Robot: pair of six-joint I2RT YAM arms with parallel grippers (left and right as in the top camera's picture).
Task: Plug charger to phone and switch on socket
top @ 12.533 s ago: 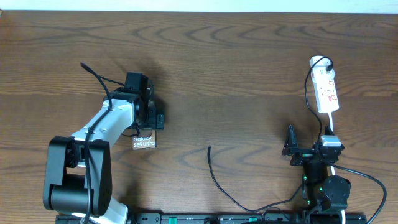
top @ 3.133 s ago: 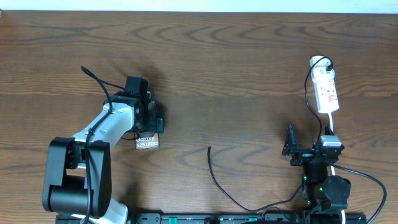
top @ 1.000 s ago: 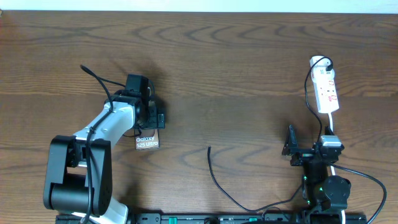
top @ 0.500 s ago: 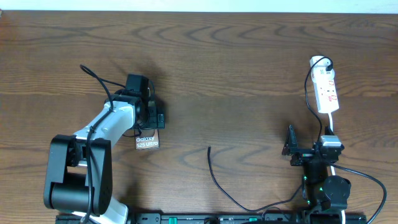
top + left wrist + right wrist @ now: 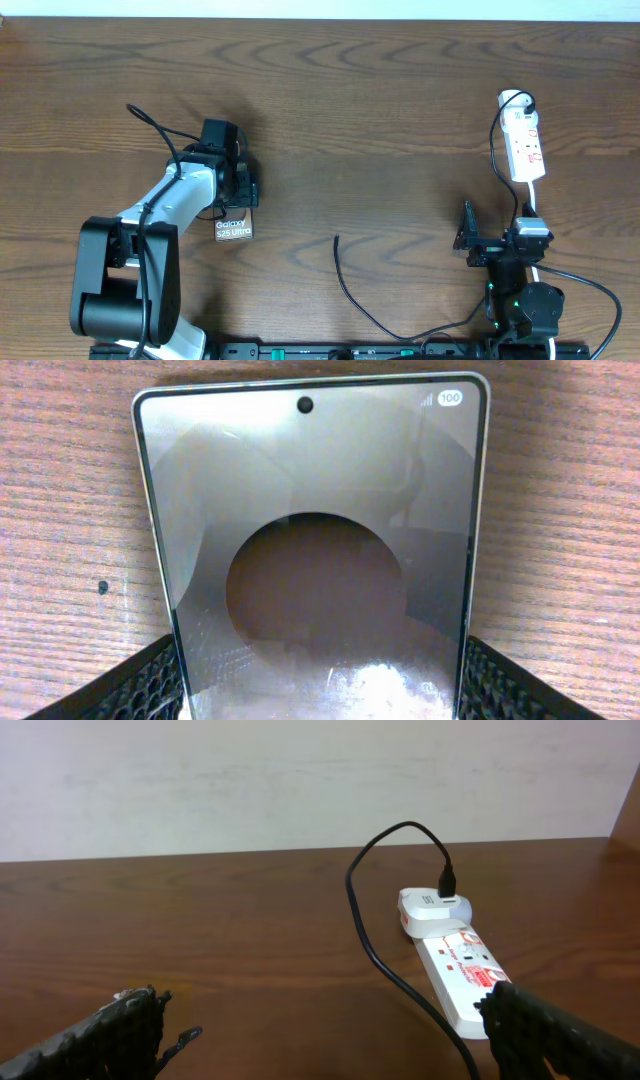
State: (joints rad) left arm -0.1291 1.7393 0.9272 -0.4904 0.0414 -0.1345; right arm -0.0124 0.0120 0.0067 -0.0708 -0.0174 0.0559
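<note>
The phone [image 5: 233, 229] lies flat on the table at the left, white lettering toward the front edge. It fills the left wrist view [image 5: 310, 540]. My left gripper [image 5: 238, 203] straddles its middle. Both mesh fingers [image 5: 135, 690] press against its long sides, so the gripper [image 5: 320, 685] is shut on it. The charger [image 5: 345, 285] is a thin black cable whose free tip [image 5: 336, 238] lies on the table mid-front, apart from the phone. The white socket [image 5: 524, 140] lies at the far right, also in the right wrist view [image 5: 462, 970]. My right gripper [image 5: 497, 243] [image 5: 335, 1045] hangs open in front of it, holding nothing.
A white adapter [image 5: 430, 910] with a black plug sits at the socket's far end. Its black cable [image 5: 375, 950] loops over the table beside the strip. A white cord [image 5: 533, 200] runs from the socket toward the right arm's base [image 5: 525, 305].
My left gripper's fingers have closed in on the phone's sides, and the phone has slid slightly to the left. The right arm, charger and socket have not moved.
</note>
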